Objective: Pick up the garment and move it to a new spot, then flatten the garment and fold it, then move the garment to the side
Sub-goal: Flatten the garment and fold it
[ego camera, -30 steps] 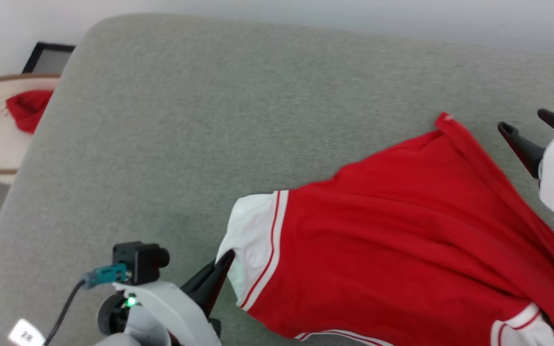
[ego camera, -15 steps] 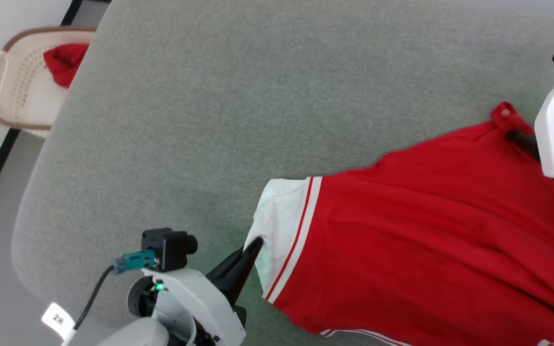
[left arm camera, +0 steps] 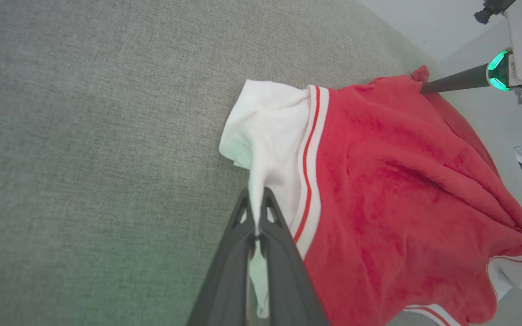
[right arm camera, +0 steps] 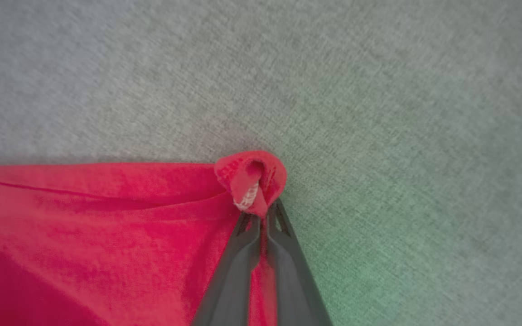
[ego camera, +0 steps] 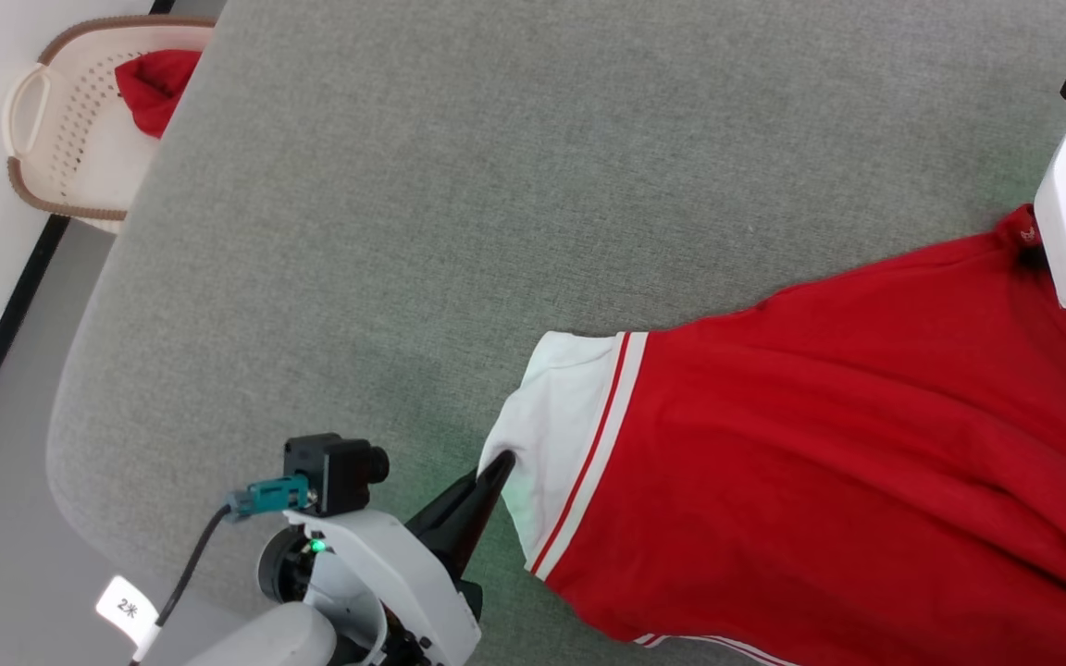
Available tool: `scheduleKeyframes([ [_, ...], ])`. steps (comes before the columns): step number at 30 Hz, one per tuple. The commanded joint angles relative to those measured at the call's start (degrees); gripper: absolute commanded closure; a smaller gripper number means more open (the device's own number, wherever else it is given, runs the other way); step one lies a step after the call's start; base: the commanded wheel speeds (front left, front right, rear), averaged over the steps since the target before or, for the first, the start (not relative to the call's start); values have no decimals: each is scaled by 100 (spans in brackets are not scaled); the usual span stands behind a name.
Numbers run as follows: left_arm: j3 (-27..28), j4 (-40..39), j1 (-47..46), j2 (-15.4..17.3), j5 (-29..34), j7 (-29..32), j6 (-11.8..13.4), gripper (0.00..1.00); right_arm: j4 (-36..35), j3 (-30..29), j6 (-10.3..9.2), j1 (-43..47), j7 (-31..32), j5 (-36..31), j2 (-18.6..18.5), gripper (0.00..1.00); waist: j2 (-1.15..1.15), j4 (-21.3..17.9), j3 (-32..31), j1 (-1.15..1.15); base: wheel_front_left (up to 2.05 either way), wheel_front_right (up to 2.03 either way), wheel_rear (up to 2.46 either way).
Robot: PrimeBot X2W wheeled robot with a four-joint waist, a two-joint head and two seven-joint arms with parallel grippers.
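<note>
Garment pinched at two points. Left gripper: fingers pressed together on the edge of the white sleeve, cloth nipped between them. Right gripper: fingers closed on a curled red corner. Between the two holds the red body lies spread and lightly rumpled on the grey padded surface. Judgement: light, limp, stretchy jersey that will sag and drag unless both ends rise together. Edge and corner holds suit it; a mid-panel grab would bunch it.
</note>
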Motion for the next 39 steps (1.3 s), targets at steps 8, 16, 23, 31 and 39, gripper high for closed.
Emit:
scheduleKeyframes([
  [8,119,-181,-270,445,62,303,96,100,159,-214,-5,-203,-170,162,152,100,0,-291,-226,0,0,0,0],
  [16,347,-521,-1328,1341,276,1324,110,100,-117,-460,-5,-585,-547,203,251,100,0,-676,-578,0,0,0,0],
  [23,511,-228,-2522,1564,380,2202,-141,100,-167,-698,-5,-929,-1256,-61,443,100,0,-971,-841,0,0,0,0],
  [31,444,1161,-4316,1046,868,2882,-735,100,100,-1012,-5,-1457,-2703,-784,900,100,0,-1384,-1177,0,0,0,0],
  [39,426,2786,-5866,382,1398,2862,-1202,100,532,-1106,-5,-1987,-3852,-1385,1311,100,0,-1761,-1406,0,0,0,0],
])
